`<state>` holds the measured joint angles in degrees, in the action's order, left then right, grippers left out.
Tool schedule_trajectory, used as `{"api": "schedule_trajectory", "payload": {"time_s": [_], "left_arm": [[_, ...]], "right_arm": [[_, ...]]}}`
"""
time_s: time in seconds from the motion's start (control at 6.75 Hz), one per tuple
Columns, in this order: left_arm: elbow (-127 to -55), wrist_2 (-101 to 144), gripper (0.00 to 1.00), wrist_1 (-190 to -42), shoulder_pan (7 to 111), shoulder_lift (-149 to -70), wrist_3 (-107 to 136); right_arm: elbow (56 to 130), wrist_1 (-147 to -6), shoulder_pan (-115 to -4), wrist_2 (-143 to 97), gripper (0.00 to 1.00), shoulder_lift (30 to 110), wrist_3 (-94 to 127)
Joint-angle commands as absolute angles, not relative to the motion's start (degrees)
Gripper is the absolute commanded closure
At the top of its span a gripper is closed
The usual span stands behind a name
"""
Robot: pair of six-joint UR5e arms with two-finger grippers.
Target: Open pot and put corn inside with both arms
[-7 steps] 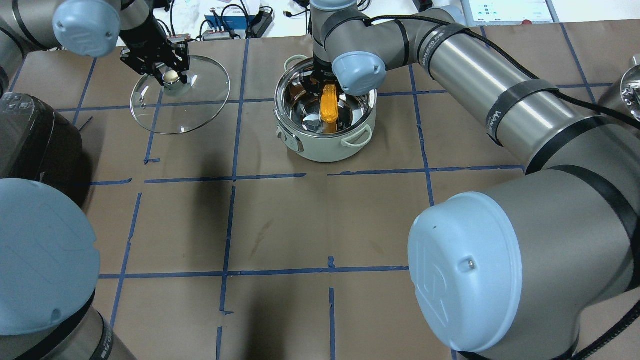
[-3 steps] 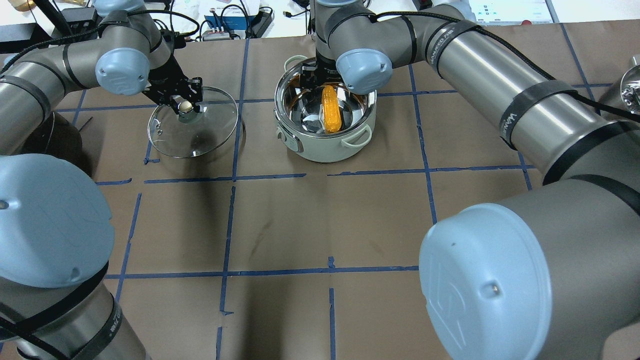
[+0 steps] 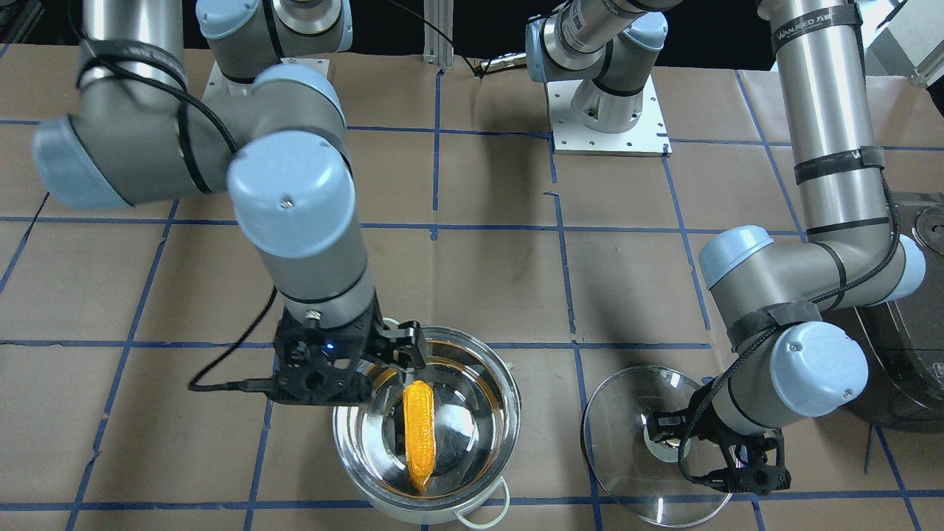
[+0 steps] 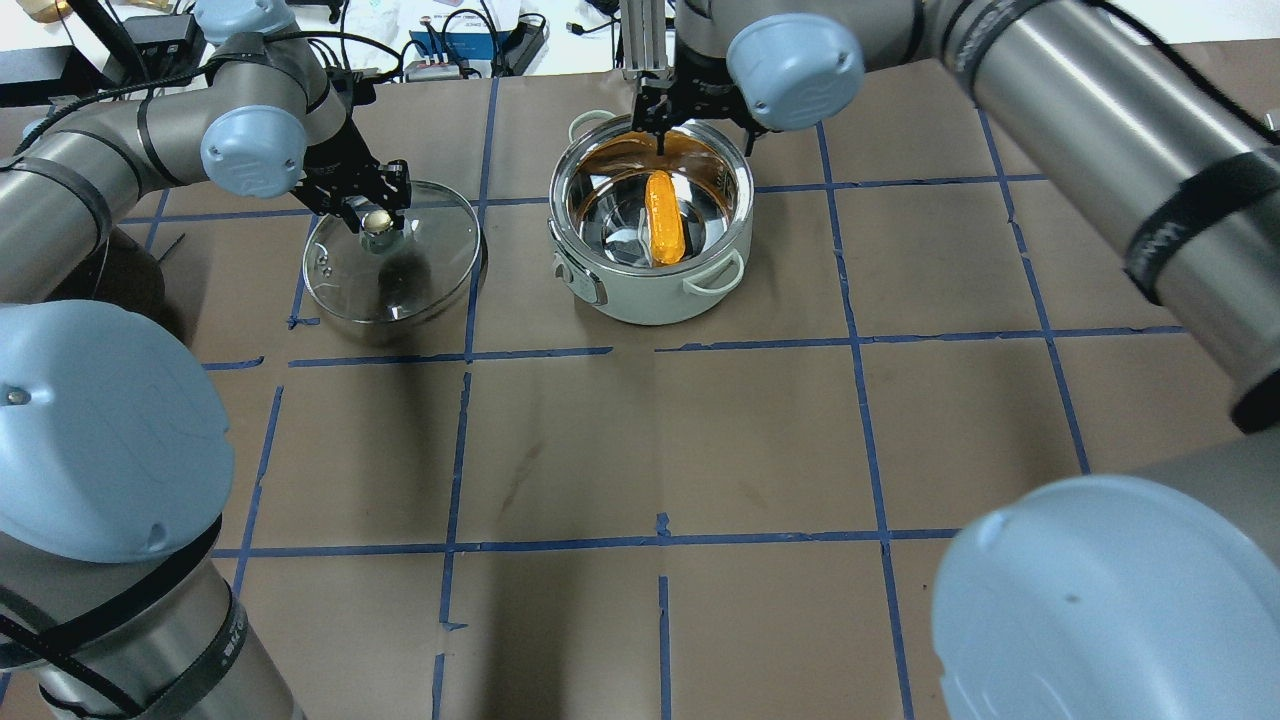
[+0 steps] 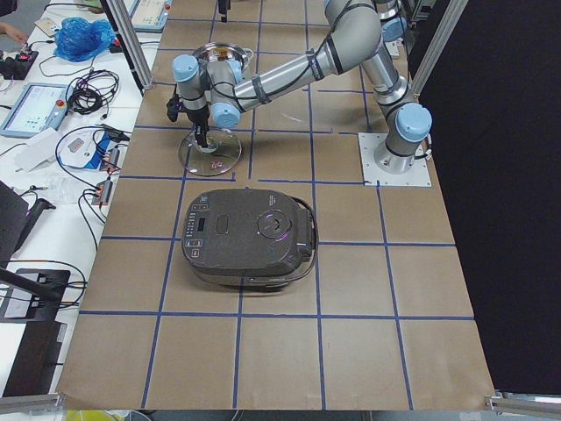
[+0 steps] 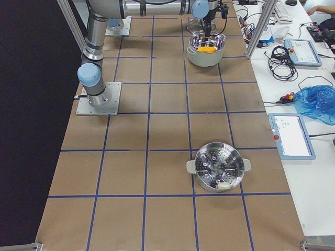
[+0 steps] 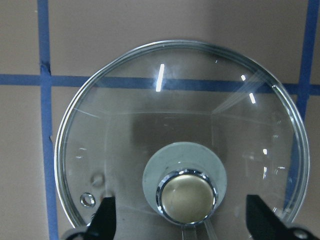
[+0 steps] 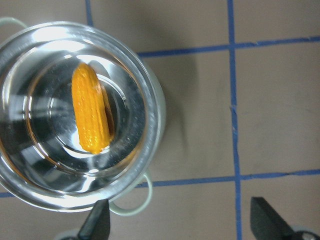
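Far to the left of the pot (image 4: 650,295), a dark rice cooker (image 5: 250,237), well clear of any path. Just left of the pot, the glass lid (image 4: 430,285), seemingly flat on the table (image 4: 600,450), with the left gripper (image 4: 372,210) poised over its knob (image 4: 377,222), jaws spread wide to either side and gripping nothing. Inside the pot, lengthwise on the steel floor, the corn (image 4: 662,216): likely light, stiff and bumpy enough to grip, best taken across the middle if ever in need of shifting. Above the pot's far rim, the right gripper (image 4: 697,122), jaws wide apart and empty. Looks done bar pulling both arms away; worth minding the fragile, slick lid and the pot's rim on the way up. Far right of the pot, a steamer pot (image 6: 219,166), no obstacle.
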<state>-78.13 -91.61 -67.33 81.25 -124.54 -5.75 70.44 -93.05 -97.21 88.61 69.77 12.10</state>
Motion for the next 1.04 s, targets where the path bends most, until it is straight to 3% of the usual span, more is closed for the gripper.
{"api": "schedule_trajectory", "payload": {"time_s": [0.0,0.3,0.59,0.89], "left_arm": [[-77.7,-92.9,0.00,-76.9,81.5,-115.9,-5.4],[-77.7,-92.6,0.00,-85.1,83.3,-107.3,-5.4],[-78.0,-91.5,0.00,-91.0,85.5,-101.1,-5.4],[-77.8,-86.1,0.00,-91.0,85.8,-99.8,-5.5]], "right_arm": [[76.9,-84.9,-92.9,88.9,0.03,81.0,9.4],[84.4,-87.4,-93.3,90.7,0.03,85.3,9.0],[84.5,-88.7,-93.3,91.7,0.00,85.4,8.4],[84.4,-88.7,-93.4,91.8,0.00,85.4,6.8]]}}
